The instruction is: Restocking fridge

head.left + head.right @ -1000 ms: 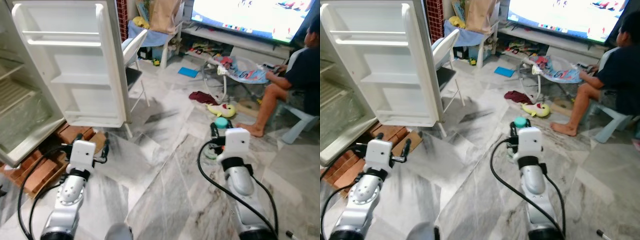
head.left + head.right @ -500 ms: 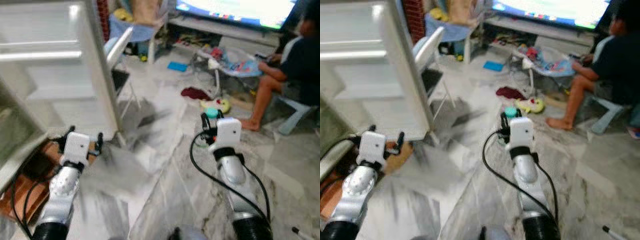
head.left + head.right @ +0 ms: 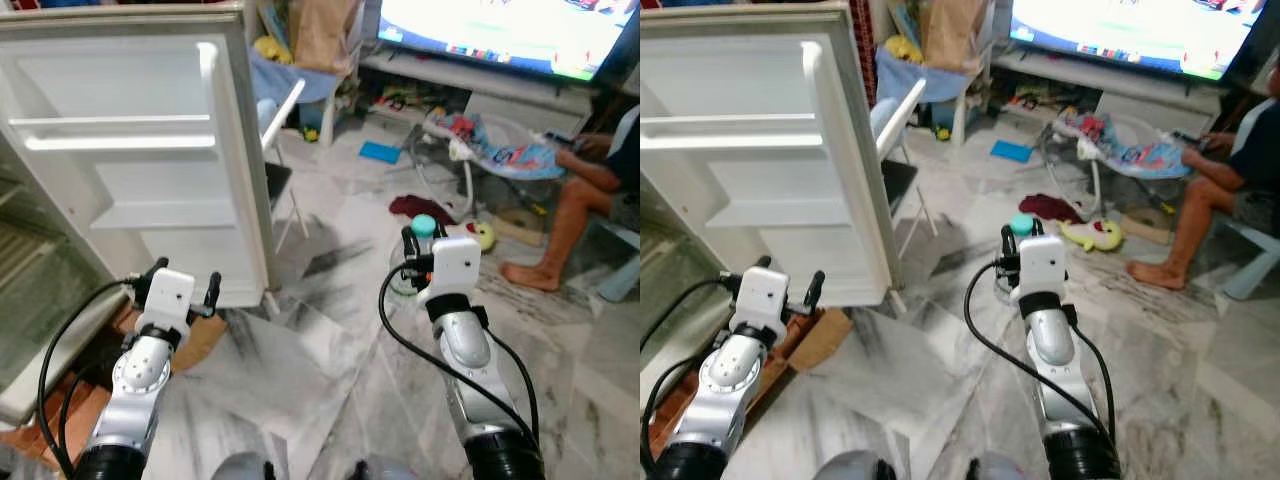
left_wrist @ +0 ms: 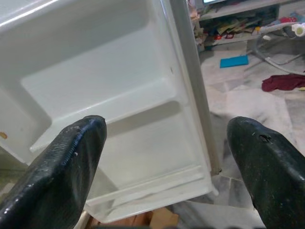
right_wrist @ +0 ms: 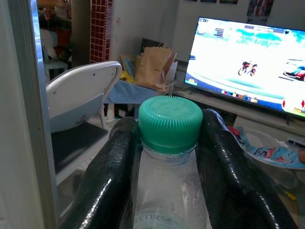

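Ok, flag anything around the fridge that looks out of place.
The fridge stands on bare red bricks, with loose cardboard by the open door. A red cloth and a toy lie on the floor.

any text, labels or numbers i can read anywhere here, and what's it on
Nothing reads clearly.
Bottle in the right gripper: embossed letters low on the clear plastic, too faint and cut off to read.
TV screen: small on-screen text at the top corner and bottom edge, too small and blurred to read.
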Controlling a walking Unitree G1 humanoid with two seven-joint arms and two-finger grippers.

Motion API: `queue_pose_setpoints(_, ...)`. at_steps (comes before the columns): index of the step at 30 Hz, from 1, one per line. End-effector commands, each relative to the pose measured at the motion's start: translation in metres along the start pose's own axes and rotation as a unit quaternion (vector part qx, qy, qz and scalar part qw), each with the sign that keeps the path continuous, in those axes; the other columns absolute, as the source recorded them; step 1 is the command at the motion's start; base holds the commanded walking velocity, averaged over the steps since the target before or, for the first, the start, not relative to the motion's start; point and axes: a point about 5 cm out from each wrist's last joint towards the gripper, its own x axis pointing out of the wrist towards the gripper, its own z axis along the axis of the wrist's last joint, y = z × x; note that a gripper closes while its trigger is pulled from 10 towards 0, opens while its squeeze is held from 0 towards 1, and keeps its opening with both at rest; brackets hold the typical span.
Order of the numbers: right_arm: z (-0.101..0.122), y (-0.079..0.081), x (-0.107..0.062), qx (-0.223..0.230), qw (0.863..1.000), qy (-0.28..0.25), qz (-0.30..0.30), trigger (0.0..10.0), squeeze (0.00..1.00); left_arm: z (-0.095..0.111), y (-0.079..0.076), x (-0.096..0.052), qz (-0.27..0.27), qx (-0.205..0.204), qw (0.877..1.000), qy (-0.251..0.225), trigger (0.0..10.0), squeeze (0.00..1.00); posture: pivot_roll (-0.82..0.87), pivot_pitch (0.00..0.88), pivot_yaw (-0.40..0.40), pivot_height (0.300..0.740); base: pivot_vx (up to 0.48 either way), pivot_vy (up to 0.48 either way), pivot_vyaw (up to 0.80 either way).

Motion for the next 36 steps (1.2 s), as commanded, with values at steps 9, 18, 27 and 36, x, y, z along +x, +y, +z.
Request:
queue_pose_setpoints(9,0.006,-0.007,0.007,-0.005,1.000,-0.017,-0.013,10.0,0.00,0.004,0.008,0.005,0.006,0.017,1.000,-0.003,10.0,0.00,0.02,0.000,-0.022,0.740,0.000,0.480,0.00)
queue_pose_setpoints(18,0.004,-0.007,0.005,-0.013,1.000,-0.015,-0.009,10.0,0.00,-0.001,0.002,0.000,0.006,0.016,1.000,0.001,10.0,0.00,0.02,0.000,-0.036,0.740,0.000,0.480,0.00)
queue_pose_setpoints(27,0.004,-0.005,0.006,-0.010,1.000,-0.015,-0.003,10.0,0.00,0.000,-0.002,-0.001,0.001,0.013,1.000,-0.005,10.0,0.00,0.02,0.000,-0.038,0.740,0.000,0.477,0.00)
queue_pose_setpoints(36,0.003,-0.003,0.003,-0.018,1.000,-0.012,0.007,10.0,0.00,-0.002,-0.001,-0.003,0.009,0.003,1.000,-0.008,10.0,0.00,0.01,0.000,-0.037,0.740,0.000,0.050,-0.16)
